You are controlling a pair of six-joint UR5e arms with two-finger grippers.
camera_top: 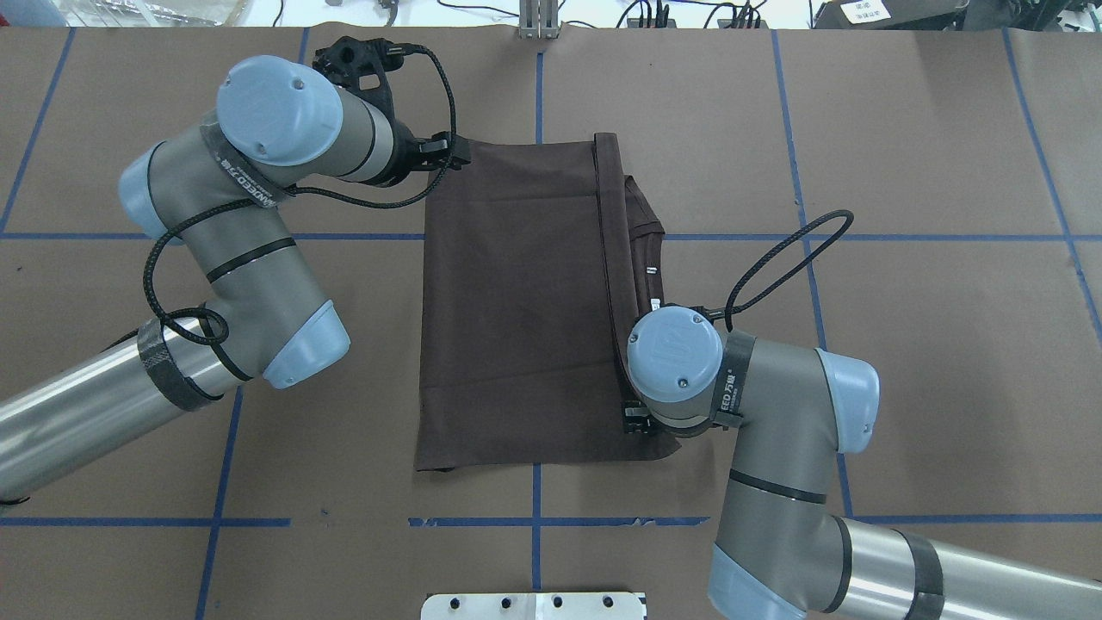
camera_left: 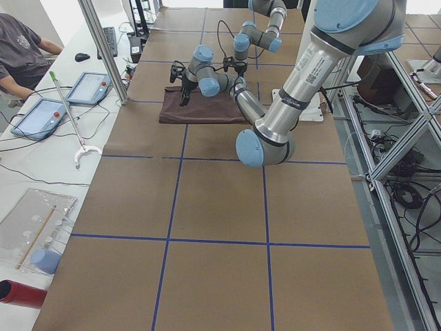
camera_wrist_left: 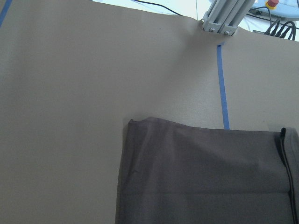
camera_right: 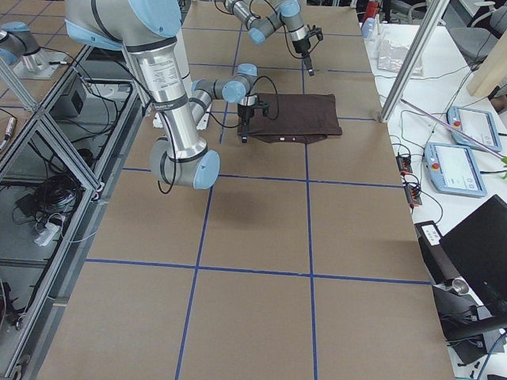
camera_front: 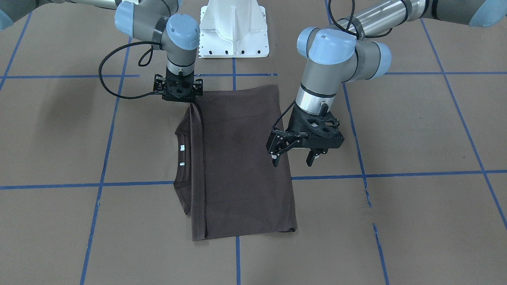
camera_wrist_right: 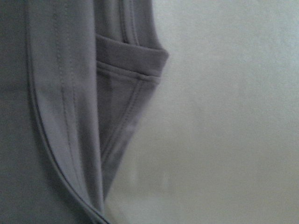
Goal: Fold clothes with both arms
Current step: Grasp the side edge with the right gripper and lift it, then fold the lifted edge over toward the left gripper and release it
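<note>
Lying flat on the bench [camera_front: 416, 130], the dark brown T-shirt [camera_front: 241, 158] was folded into a rough rectangle. The folded-over body covered most of it, and a stitched hem ran along the fold. The ribbed round collar [camera_front: 179, 136] and two small white neck tags [camera_front: 182, 147] peeked out along the robot's right side.

The left claw [camera_front: 292, 160] hung above the shirt's left edge, clear of the cloth. Its black fingers [camera_front: 274, 158] were spread wide with nothing between them. From its wrist camera, the shirt's far left corner showed below on bare bench.

The right claw [camera_front: 180, 92] sat low at the shirt's near right corner, the one closest to the white pedestal [camera_front: 233, 31]. Its fingers were hidden beneath the wrist in every view, so whether they were spread or pinching cloth could not be told. Its wrist camera, close and blurred, showed the collar and shoulder beside a double-stitched hem against the bench.

The bench was covered in matte brown paper, marked into squares by blue tape [camera_front: 396, 174]. The cloth looked soft and smooth, with faint creases.
</note>
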